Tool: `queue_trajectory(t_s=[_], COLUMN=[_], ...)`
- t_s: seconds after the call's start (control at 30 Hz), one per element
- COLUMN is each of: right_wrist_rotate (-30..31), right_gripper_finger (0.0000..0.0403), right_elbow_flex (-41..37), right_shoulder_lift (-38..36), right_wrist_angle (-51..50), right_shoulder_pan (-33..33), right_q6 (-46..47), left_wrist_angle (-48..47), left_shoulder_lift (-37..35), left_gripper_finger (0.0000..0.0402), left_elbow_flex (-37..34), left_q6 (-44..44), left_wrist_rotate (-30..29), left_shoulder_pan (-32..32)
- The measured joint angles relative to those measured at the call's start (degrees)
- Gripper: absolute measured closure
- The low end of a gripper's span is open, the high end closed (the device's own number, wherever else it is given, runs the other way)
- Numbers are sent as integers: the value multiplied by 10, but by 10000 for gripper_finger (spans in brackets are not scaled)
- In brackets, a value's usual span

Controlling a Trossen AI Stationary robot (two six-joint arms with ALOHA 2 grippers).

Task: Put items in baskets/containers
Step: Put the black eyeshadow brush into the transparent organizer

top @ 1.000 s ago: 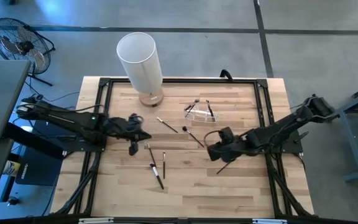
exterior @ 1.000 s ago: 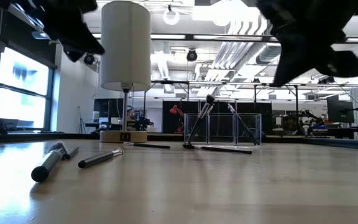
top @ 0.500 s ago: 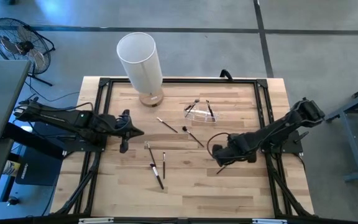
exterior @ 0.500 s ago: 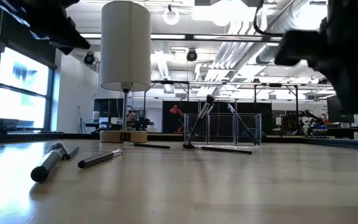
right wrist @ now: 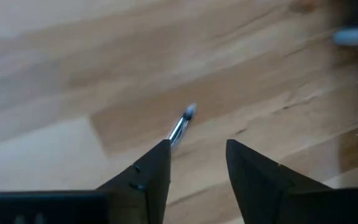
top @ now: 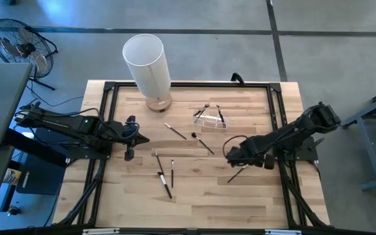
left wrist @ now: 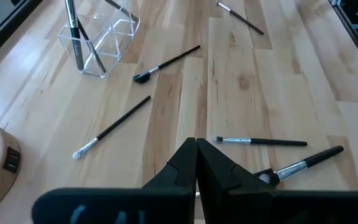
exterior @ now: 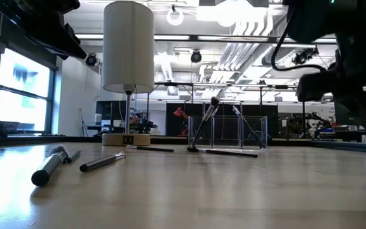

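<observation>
A clear holder (top: 211, 118) stands at the far middle of the table with a few brushes upright in it, also in the low view (exterior: 227, 131). Several dark brushes lie flat on the wood (top: 175, 130) (top: 203, 143) (top: 164, 181). Another brush (top: 235, 175) lies near the right side. My right gripper (right wrist: 197, 146) hovers open just over it; the brush's pale tip (right wrist: 189, 111) shows past one finger, the rest is hidden. My left gripper (left wrist: 196, 146) is shut and empty at the table's left (top: 130, 140).
A tall white cylinder lamp on a wooden base (top: 147, 65) stands at the far left of the table. A black frame (top: 109, 88) runs around the tabletop. Bare wood lies toward the near edge (top: 201, 202).
My left gripper has drawn back toward the table's left edge and stays shut. My right gripper has come down lower over the brush at the right side and shifted a little toward the right edge. The brushes lie where they were.
</observation>
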Motion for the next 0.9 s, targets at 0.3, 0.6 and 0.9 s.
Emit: queue_trajectory(t_s=[0.3, 0.6, 0.9], right_wrist_rotate=[-25, -26, -19], right_gripper_finger=[235, 264, 363], right_elbow_flex=[-66, -95, -97], right_shoulder_lift=[0, -2, -1], right_wrist_angle=[62, 128, 153], right_shoulder_pan=[-30, -41, -41], right_q6=[19, 18, 10], left_wrist_angle=[-6, -14, -13], left_shoulder_lift=[0, 0, 0], left_gripper_finger=[401, 401, 401], left_elbow_flex=[0, 0, 0], left_q6=[0, -4, 3], left_wrist_rotate=[0, 0, -3], left_shoulder_pan=[0, 0, 0])
